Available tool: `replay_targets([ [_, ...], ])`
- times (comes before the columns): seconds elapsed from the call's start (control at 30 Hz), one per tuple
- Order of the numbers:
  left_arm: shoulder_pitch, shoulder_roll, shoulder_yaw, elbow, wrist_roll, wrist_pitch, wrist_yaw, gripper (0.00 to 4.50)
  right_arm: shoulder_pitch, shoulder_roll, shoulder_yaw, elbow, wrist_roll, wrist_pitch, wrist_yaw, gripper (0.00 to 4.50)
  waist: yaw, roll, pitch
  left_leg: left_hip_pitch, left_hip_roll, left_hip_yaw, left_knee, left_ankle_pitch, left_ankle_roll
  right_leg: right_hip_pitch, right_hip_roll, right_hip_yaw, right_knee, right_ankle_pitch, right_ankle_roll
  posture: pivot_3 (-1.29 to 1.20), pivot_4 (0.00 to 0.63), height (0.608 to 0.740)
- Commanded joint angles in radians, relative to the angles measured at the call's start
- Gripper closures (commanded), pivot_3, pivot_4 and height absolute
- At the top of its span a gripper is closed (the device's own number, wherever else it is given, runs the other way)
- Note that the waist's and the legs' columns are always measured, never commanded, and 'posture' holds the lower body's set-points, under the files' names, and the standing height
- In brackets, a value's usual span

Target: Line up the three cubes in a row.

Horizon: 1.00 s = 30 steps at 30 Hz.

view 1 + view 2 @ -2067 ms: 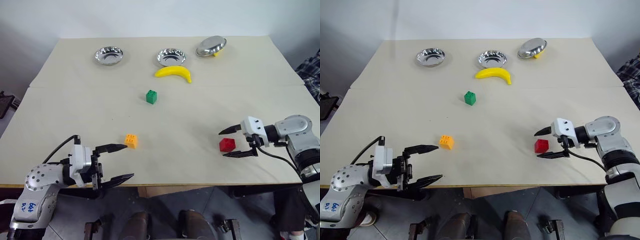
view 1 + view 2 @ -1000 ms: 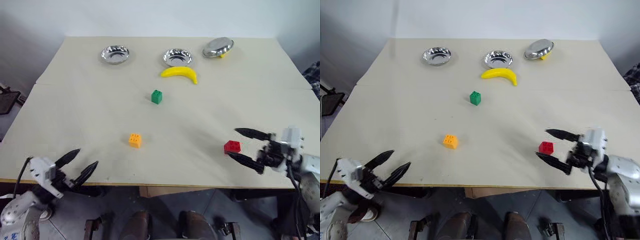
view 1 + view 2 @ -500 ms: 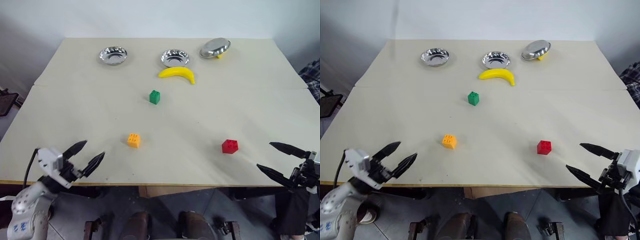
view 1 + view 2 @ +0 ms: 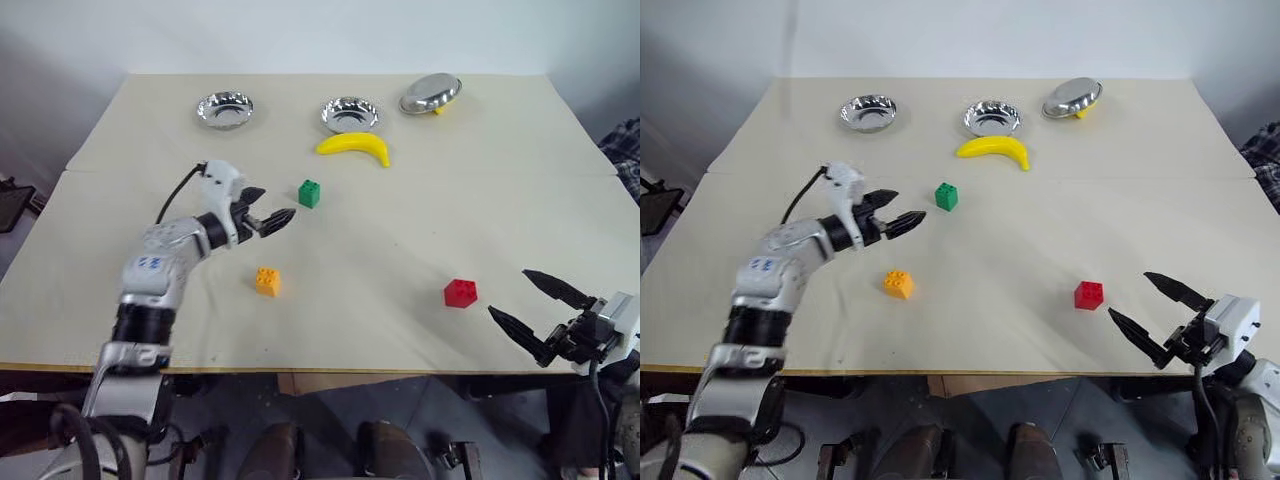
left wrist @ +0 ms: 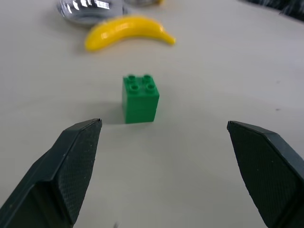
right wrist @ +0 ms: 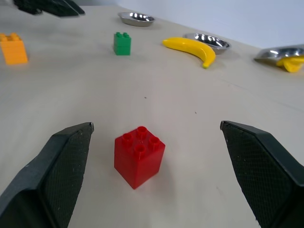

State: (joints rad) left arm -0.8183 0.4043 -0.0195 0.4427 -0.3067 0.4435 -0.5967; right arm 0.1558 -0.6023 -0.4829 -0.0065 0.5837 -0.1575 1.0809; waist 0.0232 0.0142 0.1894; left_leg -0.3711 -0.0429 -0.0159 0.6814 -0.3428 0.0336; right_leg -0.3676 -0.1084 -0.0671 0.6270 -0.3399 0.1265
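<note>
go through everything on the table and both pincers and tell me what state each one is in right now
green cube: upright, studs up, loose on the table.
orange cube: upright, loose.
red cube: upright, loose.
banana: lying flat, unpeeled.
left bowl: upright, empty.
middle bowl: upright, empty.
right bowl: tipped, propped on something yellow.
left pincer: open, empty, facing the green cube.
right pincer: open, empty, facing the red cube.

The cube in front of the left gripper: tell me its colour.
Green. The cube sits just ahead of the open left gripper; the left wrist view shows it best.
</note>
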Motion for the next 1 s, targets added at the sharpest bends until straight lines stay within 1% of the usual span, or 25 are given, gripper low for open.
replay_targets([
  [0.03,-0.114,-0.041,-0.01,0.188,0.071,-0.099,0.019,0.0,0.007,0.014,-0.042,-0.03,0.012,-0.034,-0.034,0.01,0.001,-0.002,0.001,0.0,0.0,0.0,0.0,0.0,0.0,0.0,0.0,-0.001,0.0,0.0,0.0,0.0,0.15,0.74],
  [0.17,-0.24,-0.102,0.007,0.458,0.124,-0.237,0.059,0.0,0.023,0.045,-0.031,-0.046,-0.005,-0.069,-0.064,0.01,0.003,-0.003,0.002,-0.001,0.0,0.001,0.0,0.001,0.0,-0.001,0.0,-0.002,0.001,0.0,0.0,0.0,0.15,0.74],
  [0.33,-0.339,-0.151,0.03,0.679,0.169,-0.372,0.112,0.0,0.034,0.071,-0.012,-0.062,-0.013,-0.077,-0.092,0.01,0.003,-0.003,0.002,-0.001,0.0,0.001,0.0,0.001,0.0,-0.003,-0.001,-0.002,0.001,0.0,0.001,0.0,0.15,0.74],
  [0.43,-0.373,-0.178,0.049,0.766,0.181,-0.408,0.13,0.0,0.037,0.079,0.0,-0.074,-0.014,-0.077,-0.104,0.01,0.003,-0.004,0.002,-0.001,0.0,0.002,0.0,0.001,0.0,-0.003,-0.001,-0.002,0.001,0.0,0.001,0.0,0.15,0.74],
  [0.53,-0.39,-0.188,0.047,0.806,0.217,-0.457,0.153,0.0,0.043,0.084,0.003,-0.087,-0.013,-0.076,-0.113,0.01,0.003,-0.004,0.002,-0.002,0.0,0.002,0.0,0.001,0.0,-0.003,-0.001,-0.002,0.001,0.0,0.001,0.0,0.15,0.74],
  [0.6,-0.399,-0.194,0.076,0.825,0.209,-0.468,0.179,0.0,0.052,0.092,0.003,-0.095,-0.012,-0.076,-0.118,0.01,0.003,-0.004,0.002,-0.002,0.0,0.002,0.0,0.001,0.0,-0.003,-0.001,-0.002,0.001,0.0,0.001,0.0,0.15,0.74],
  [0.63,-0.403,-0.199,0.092,0.834,0.202,-0.475,0.191,0.39,0.059,0.098,0.006,-0.096,-0.014,-0.078,-0.12,0.0,0.004,-0.004,0.002,-0.002,0.0,0.002,0.0,0.001,0.0,-0.003,-0.001,-0.002,0.002,0.001,0.001,0.0,0.15,0.74],
  [0.67,-0.407,-0.203,0.102,0.843,0.201,-0.471,0.201,0.59,0.065,0.103,0.009,-0.099,-0.016,-0.08,-0.122,0.0,0.004,-0.004,0.002,-0.002,0.0,0.002,0.0,0.001,0.0,-0.004,-0.001,-0.002,0.002,0.001,0.001,0.0,0.15,0.74],
  [0.87,-0.419,-0.229,0.108,0.87,0.239,-0.483,0.216,2.47,0.08,0.116,0.018,-0.114,-0.018,-0.076,-0.135,0.0,0.004,-0.004,0.002,-0.002,-0.001,0.002,0.0,0.001,0.0,-0.004,-0.001,-0.002,0.003,0.001,0.001,0.0,0.15,0.74],
  [0.93,-0.421,-0.235,0.113,0.874,0.247,-0.486,0.227,3.01,0.09,0.119,0.022,-0.124,-0.016,-0.074,-0.139,0.0,0.004,-0.004,0.002,-0.002,-0.001,0.002,0.0,0.001,0.001,-0.004,-0.001,-0.002,0.003,0.001,0.001,0.0,0.15,0.74],
  [1.0,-0.421,-0.237,0.115,0.877,0.254,-0.486,0.232,3.03,0.096,0.12,0.024,-0.13,-0.015,-0.074,-0.143,0.0,0.004,-0.004,0.002,-0.002,-0.001,0.002,0.0,0.001,0.001,-0.005,-0.001,-0.001,0.003,0.001,0.001,0.0,0.15,0.74],
])
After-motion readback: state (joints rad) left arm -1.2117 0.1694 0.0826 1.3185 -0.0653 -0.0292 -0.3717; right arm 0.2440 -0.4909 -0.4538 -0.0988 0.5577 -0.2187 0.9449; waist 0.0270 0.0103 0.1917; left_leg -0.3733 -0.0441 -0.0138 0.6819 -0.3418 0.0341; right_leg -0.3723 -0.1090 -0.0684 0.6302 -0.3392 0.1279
